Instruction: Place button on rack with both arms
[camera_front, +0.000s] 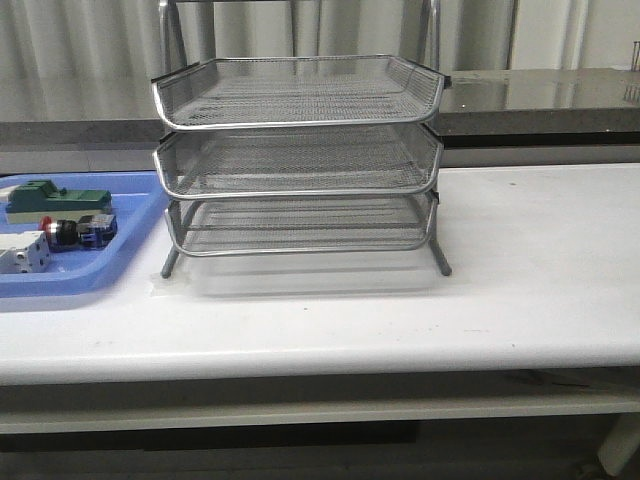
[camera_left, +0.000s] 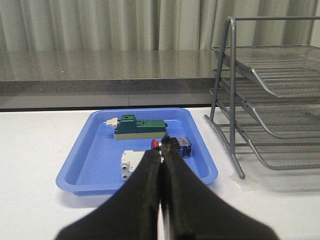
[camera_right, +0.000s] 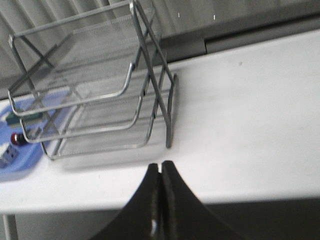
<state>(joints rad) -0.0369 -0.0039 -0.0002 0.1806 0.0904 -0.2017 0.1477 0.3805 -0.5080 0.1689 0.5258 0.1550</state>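
The button (camera_front: 78, 232), red cap and blue-black body, lies on its side in the blue tray (camera_front: 120, 265) at the table's left; it also shows as button (camera_left: 181, 146) beyond my left fingertips. The silver wire rack (camera_front: 298, 160) stands mid-table with its three tiers bare, and appears as rack (camera_left: 272, 105) and rack (camera_right: 90, 85). My left gripper (camera_left: 163, 150) hangs shut and empty short of the tray. My right gripper (camera_right: 160, 167) is shut and empty, back over the table's front edge, well clear of the rack. Neither arm appears in the front view.
In the blue tray (camera_left: 80, 167) a green block (camera_left: 140, 128) lies behind the button and a white block (camera_left: 131, 164) beside it. A grey ledge (camera_front: 540, 105) runs behind the table, with curtains beyond. White tabletop (camera_front: 540, 250) stretches to the rack's right.
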